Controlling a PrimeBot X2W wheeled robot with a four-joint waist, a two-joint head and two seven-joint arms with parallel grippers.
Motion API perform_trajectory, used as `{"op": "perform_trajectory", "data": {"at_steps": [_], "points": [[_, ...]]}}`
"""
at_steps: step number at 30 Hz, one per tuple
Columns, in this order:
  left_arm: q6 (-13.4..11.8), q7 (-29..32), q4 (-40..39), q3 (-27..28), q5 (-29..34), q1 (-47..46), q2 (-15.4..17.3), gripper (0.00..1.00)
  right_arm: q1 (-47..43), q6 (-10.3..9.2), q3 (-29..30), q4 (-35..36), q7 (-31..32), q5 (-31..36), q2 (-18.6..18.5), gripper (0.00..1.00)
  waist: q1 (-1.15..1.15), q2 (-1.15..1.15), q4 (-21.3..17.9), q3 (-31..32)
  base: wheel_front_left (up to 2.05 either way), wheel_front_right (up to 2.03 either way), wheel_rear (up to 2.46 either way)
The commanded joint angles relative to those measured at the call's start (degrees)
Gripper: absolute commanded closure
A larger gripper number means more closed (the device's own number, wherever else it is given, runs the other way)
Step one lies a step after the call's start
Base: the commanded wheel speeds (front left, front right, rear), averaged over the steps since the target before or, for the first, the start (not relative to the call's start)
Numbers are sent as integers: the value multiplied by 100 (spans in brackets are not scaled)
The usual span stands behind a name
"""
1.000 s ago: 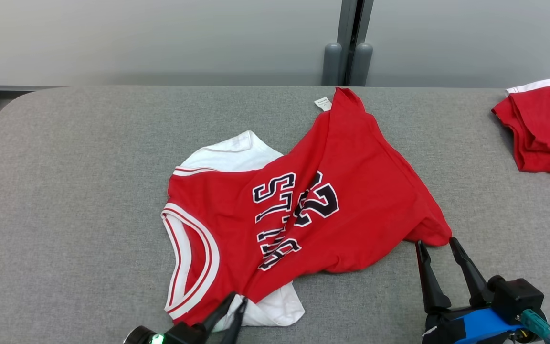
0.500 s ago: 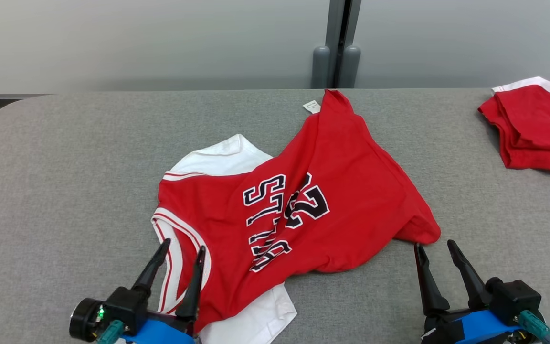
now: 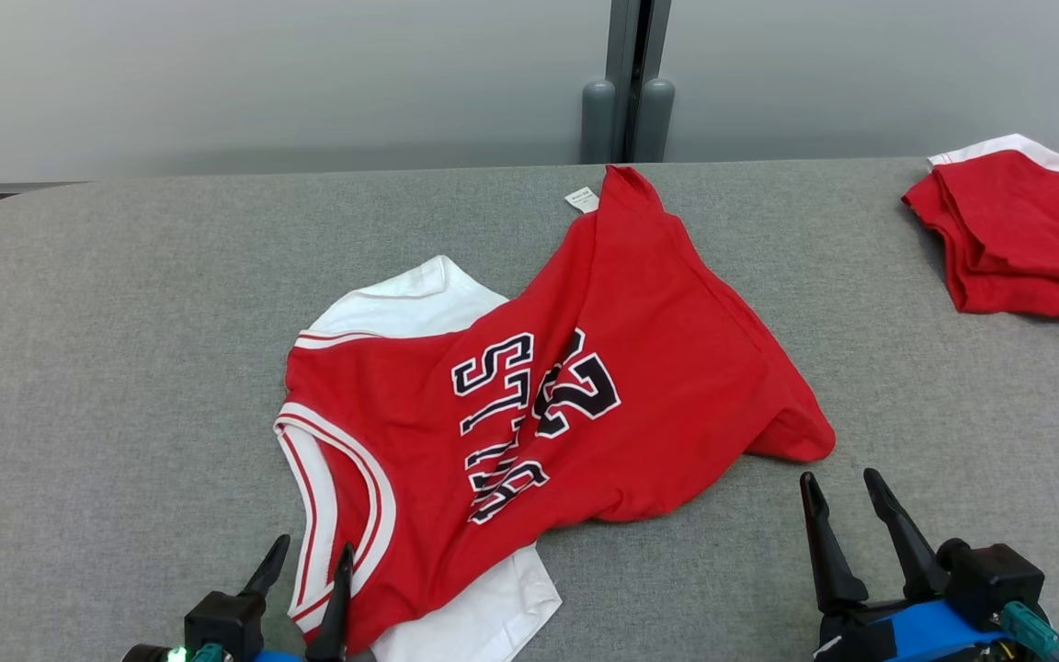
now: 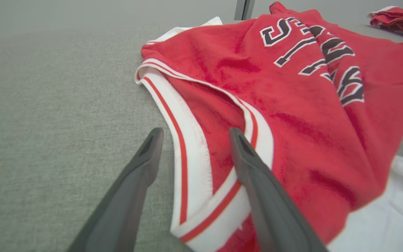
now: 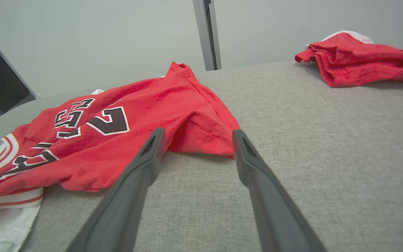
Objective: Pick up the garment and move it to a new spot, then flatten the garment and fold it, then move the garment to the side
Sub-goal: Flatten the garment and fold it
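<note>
A red jersey [image 3: 585,386] with dark lettering, white-and-red trim and white sleeves lies crumpled in the middle of the grey table [image 3: 107,349]. My left gripper [image 3: 313,556] is open at the bottom left, its fingers straddling the trimmed neckline [image 4: 194,164]. My right gripper [image 3: 840,485] stands open just in front of the jersey's lower right corner [image 5: 205,140], a little apart from it, with nothing between its fingers. A small white tag [image 3: 581,199] sticks out at the jersey's far end.
A second red and white garment [image 3: 1017,239] lies bunched at the table's far right [image 5: 362,59]. A grey wall with a vertical post [image 3: 626,83] stands behind the table. Bare grey cloth surface stretches left of the jersey.
My left gripper, shut at the jersey's front edge a second ago, has opened and moved left to the trimmed neckline. The head camera has shifted, so the whole scene sits further left.
</note>
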State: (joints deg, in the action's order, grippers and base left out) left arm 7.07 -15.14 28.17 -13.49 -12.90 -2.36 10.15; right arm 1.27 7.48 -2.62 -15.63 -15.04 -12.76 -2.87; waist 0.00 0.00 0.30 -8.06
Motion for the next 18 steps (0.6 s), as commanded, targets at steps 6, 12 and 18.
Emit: {"op": "perform_trajectory", "data": {"at_steps": [6, 12, 18], "points": [[44, 0, 457, -64, -89, -133, -32, 0, 25, 3, -8, -49, -18, 9, -3, 0, 0, 0, 1, -2, 0, 0, 0], [63, 10, 860, -559, -349, -300, -34, 0, 39, 3, -42, -95, -18, 47, -3, 0, 0, 0, -34, 1, 0, 0, 0], [59, 25, 1252, -960, -592, -682, 94, 100, 64, 3, -37, -97, -18, 74, -3, 0, 0, 0, -89, 7, 0, 0, 0]]}}
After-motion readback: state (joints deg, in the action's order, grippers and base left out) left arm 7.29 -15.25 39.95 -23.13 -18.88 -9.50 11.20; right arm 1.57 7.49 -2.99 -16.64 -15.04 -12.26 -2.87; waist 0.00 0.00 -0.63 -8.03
